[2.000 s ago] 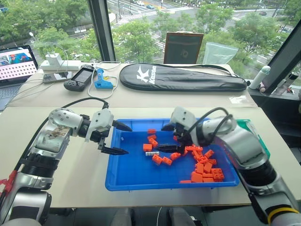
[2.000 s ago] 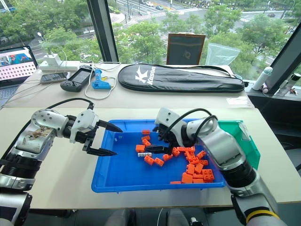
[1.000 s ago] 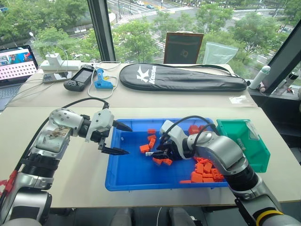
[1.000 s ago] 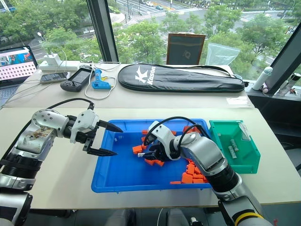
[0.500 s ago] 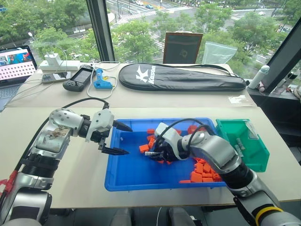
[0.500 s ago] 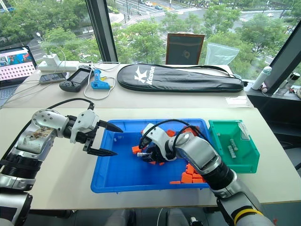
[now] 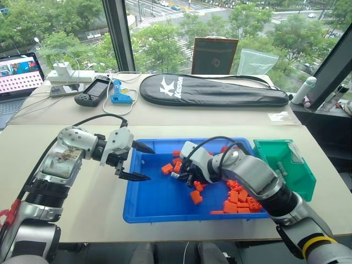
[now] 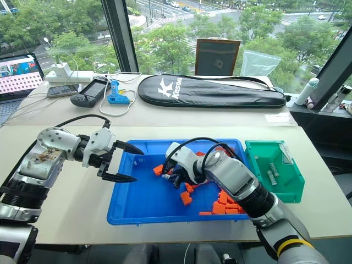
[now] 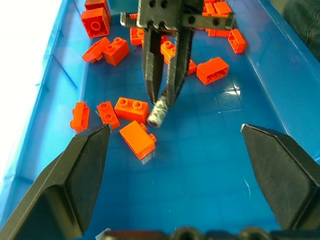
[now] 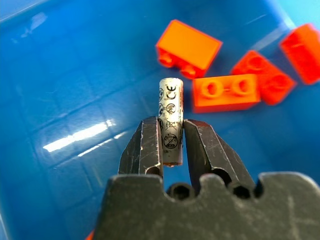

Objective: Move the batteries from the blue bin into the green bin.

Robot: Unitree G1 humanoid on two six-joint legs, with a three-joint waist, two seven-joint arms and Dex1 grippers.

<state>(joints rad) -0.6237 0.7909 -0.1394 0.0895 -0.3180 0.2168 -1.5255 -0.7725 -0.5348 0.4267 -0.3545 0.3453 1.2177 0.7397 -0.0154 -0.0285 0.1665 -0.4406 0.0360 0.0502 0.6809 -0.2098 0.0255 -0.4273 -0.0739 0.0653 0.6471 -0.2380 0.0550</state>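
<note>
The blue bin (image 7: 157, 204) lies in the middle of the table with several orange bricks (image 7: 240, 198) in it. My right gripper (image 10: 171, 126) is shut on a silver-grey battery (image 10: 171, 112), and the left wrist view shows that battery (image 9: 158, 112) held a little above the bin floor. In the head views the right gripper (image 7: 178, 176) hangs over the bin's middle. My left gripper (image 7: 149, 163) stands open over the bin's left edge, nothing between its fingers. To the right stands the green bin (image 8: 291, 181) with batteries (image 8: 270, 176) lying inside.
Behind the bins lie a black racket case (image 7: 214, 91), a game controller (image 7: 93, 91) and a blue tool (image 7: 119, 94) with a cable. A laptop (image 7: 20, 77) sits at the far left, a bottle (image 7: 303, 91) at the far right.
My right gripper has shut on a battery among the bricks and lifted it a little off the bin floor. A few bricks shifted. The left arm stayed still.
</note>
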